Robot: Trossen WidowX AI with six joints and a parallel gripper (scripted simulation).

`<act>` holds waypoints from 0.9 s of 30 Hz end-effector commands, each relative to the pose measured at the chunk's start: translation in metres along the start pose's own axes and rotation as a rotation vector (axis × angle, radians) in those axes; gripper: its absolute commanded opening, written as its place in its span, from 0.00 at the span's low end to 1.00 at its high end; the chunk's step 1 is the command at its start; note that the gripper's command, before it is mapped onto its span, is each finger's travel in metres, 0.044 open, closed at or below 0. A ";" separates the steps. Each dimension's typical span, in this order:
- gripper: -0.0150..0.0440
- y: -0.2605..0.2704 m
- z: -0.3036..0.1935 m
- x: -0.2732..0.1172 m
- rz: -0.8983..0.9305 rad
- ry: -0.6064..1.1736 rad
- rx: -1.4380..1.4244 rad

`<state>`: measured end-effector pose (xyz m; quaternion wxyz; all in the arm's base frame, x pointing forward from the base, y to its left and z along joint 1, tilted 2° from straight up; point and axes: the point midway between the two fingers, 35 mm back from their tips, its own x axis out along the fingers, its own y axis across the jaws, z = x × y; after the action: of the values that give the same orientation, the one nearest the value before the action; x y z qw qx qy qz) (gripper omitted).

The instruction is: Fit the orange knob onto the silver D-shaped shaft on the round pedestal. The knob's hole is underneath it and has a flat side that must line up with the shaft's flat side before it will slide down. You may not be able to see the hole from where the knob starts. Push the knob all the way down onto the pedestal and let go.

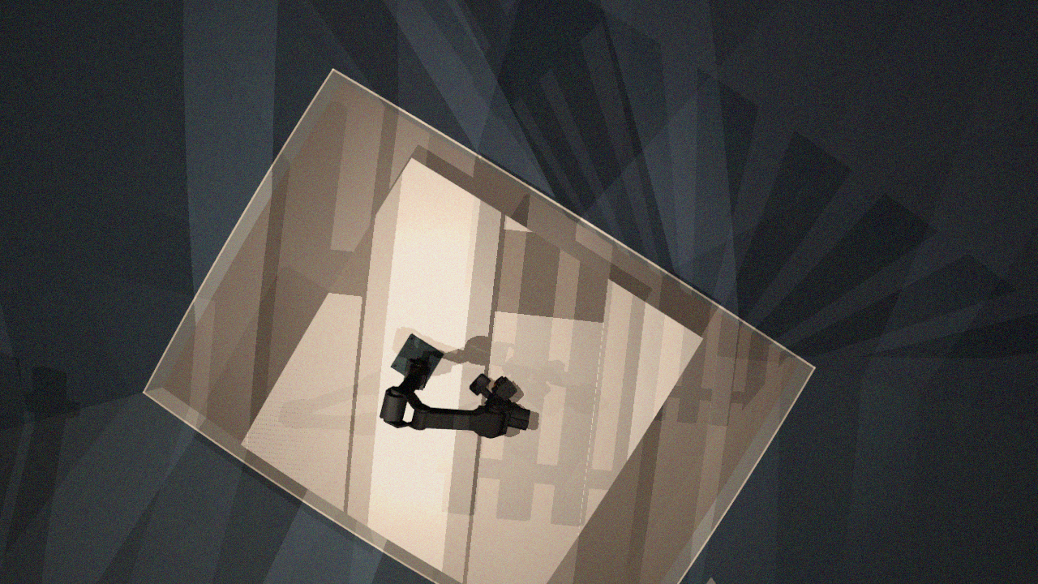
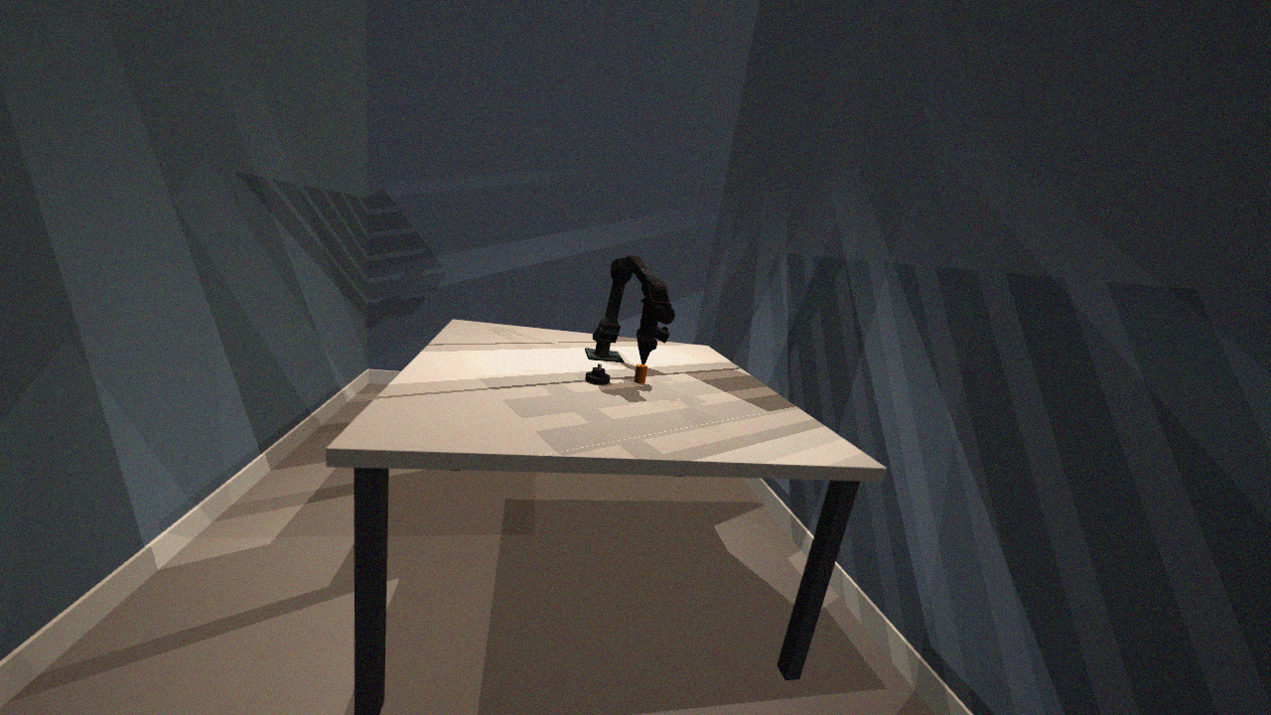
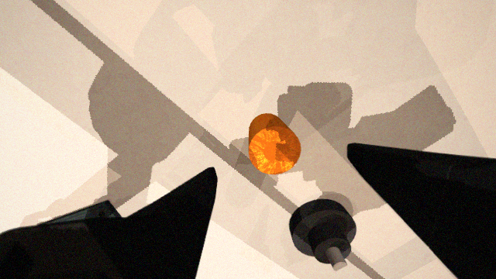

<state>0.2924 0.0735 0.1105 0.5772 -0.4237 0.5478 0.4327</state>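
Observation:
The orange knob (image 2: 640, 374) (image 3: 271, 149) stands upright on the table, a short way beside the pedestal. Its top faces my wrist camera; its hole is hidden underneath. The dark round pedestal (image 2: 597, 377) (image 3: 301, 222) stands on the table with its bare silver shaft (image 3: 335, 257) pointing up. The shaft's flat side is too unclear to tell. My gripper (image 2: 643, 359) (image 3: 280, 162) is open and empty just above the knob, pointing down, with a finger to either side of it in the wrist view. The arm hides the pedestal in the top view.
The table (image 1: 428, 239) (image 2: 462, 426) carries the arm's base plate (image 1: 403, 355) (image 2: 590, 354), behind the pedestal in the exterior view. Patchy shadows and bright bands cross the table top. The arm (image 1: 449, 418) reaches over the pedestal in the top view.

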 end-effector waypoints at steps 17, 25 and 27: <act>1.00 -0.001 0.001 0.033 0.003 -0.003 -0.004; 1.00 -0.001 0.001 0.046 0.003 -0.003 -0.004; 1.00 -0.001 0.001 0.049 0.003 -0.002 -0.003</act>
<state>0.2957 0.0754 0.0682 0.5772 -0.4251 0.5462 0.4334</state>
